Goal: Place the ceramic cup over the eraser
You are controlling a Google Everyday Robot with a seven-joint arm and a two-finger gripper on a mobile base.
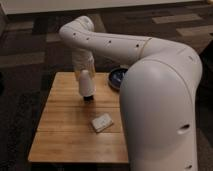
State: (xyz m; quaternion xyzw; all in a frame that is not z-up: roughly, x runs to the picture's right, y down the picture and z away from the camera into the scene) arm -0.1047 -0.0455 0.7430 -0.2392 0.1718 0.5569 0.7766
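Observation:
The white ceramic cup [86, 86] hangs upside down from my gripper [85, 77], which reaches down from the arm over the back middle of the wooden table [65, 142]. The gripper is shut on the cup. The black eraser [88, 97] stands on the table straight under the cup. Its lower part shows below the cup's rim and its upper part is hidden by the cup.
A pale whitish-grey flat block [102, 121] lies on the table in front of the eraser. A dark blue bowl [117, 77] sits at the table's back right, partly behind my arm. The arm's large white body [160, 110] covers the right side. Dark carpet surrounds the table.

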